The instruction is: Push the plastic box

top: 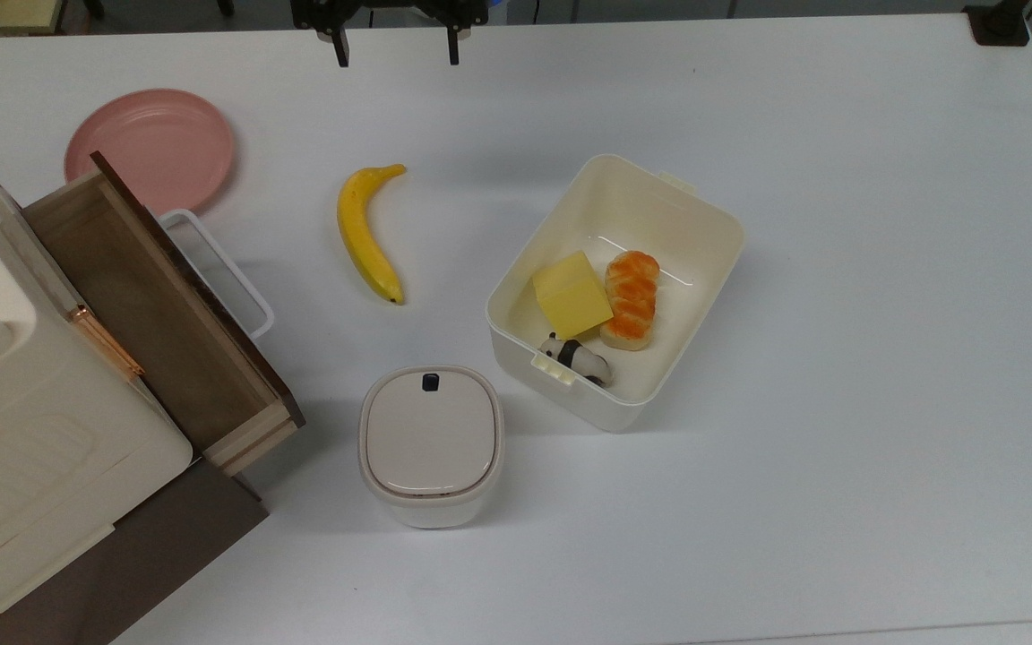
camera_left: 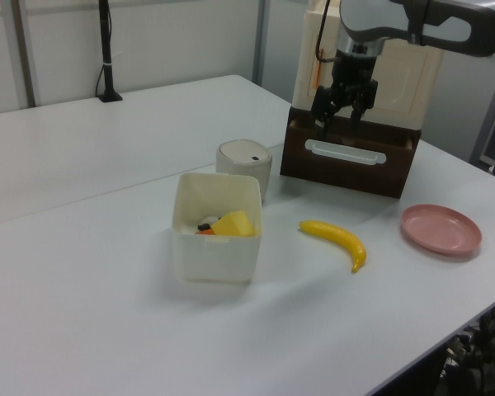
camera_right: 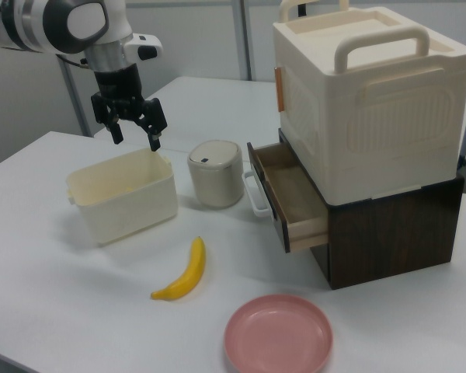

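The plastic box [top: 652, 202] is a cream-white lidless tub right of centre on the white table, turned at an angle. It holds a yellow block [top: 571, 294], an orange striped toy [top: 632, 296] and a small panda figure [top: 577, 357]. The same plastic box [camera_left: 216, 247] sits mid-table in the left view, and the plastic box [camera_right: 128, 202] lies left of centre in the right view. My gripper [top: 397, 47] hangs open at the top edge of the top view, above the table, apart from the box and holding nothing. In the side views the gripper [camera_left: 338, 117] [camera_right: 135, 134] hovers high.
A banana [top: 364, 237] lies left of the box. A white bin with a beige lid [top: 431, 443] stands near the box's lower left corner. A pink plate [top: 150, 148] sits at the top view's upper left. A brown cabinet with an open drawer [top: 149, 305] carries a cream crate [top: 14, 421].
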